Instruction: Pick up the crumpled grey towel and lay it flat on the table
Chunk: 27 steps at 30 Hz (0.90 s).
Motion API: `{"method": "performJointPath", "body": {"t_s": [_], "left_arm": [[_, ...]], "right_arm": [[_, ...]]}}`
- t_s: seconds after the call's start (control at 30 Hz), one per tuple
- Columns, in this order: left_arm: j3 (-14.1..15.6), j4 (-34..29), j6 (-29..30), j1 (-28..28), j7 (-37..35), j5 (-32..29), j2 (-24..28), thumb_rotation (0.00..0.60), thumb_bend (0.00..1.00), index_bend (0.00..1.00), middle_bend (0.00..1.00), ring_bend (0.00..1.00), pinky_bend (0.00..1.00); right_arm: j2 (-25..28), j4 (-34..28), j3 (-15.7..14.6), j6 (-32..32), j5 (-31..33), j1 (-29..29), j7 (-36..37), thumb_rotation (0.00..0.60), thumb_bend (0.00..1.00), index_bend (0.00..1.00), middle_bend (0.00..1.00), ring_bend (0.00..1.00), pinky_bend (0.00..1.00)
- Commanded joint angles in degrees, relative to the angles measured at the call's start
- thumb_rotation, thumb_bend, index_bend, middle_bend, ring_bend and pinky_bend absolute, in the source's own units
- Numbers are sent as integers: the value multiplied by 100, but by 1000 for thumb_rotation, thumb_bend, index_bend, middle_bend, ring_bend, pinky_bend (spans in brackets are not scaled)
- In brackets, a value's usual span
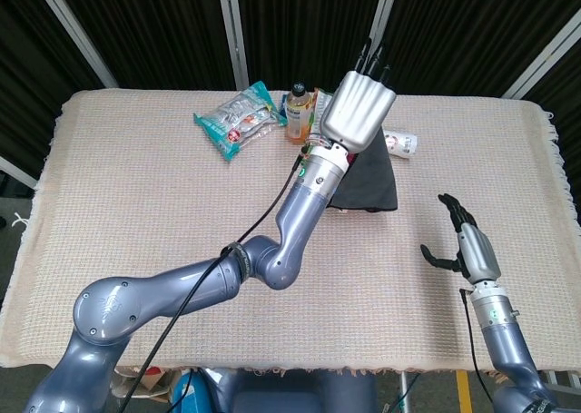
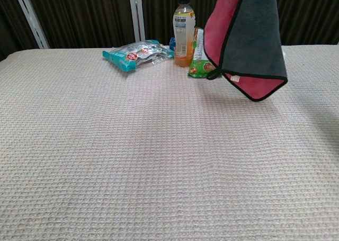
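Grey with a pink underside, the towel hangs clear of the table from my left hand, fingers pinching its top edge so it drapes open. Further right, my right hand waits empty, fingers spread.

The grey terry towel with pink reverse and black edging hangs lifted clear of the cream woven surface, folds loose, lowest pink corner pointing toward 5 o'clock, up at about 1 o'clock from the surface's middle.
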Motion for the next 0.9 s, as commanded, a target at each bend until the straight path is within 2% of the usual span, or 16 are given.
{"method": "performJointPath", "body": {"t_s": [0.03, 0.2, 0.37, 0.57, 0.9], "left_arm": [[225, -497, 229, 112, 585, -317, 305, 600, 598, 722, 276, 26, 14], [207, -717, 394, -52, 1048, -819, 346, 600, 616, 731, 283, 27, 14], [221, -598, 404, -414, 1404, -1239, 118, 600, 618, 730, 285, 28, 14], [275, -365, 426, -737, 1500, -1270, -115, 600, 621, 737, 291, 40, 15], [115, 400, 388, -1385, 1450, -1392, -595, 600, 621, 733, 290, 40, 16]], "right_arm": [[3, -3, -31, 27, -24, -24, 36, 600, 330, 72, 0, 0, 0], [18, -60, -54, 79, -50, -47, 105, 600, 331, 70, 0, 0, 0], [-53, -230, 8, 99, -12, 60, -19, 600, 331, 0, 0, 0, 0], [-255, -388, 149, -38, 234, 358, -360, 600, 331, 0, 0, 0, 0], [-855, -451, 303, 7, 1057, 837, -1196, 600, 331, 0, 0, 0, 0]]}}
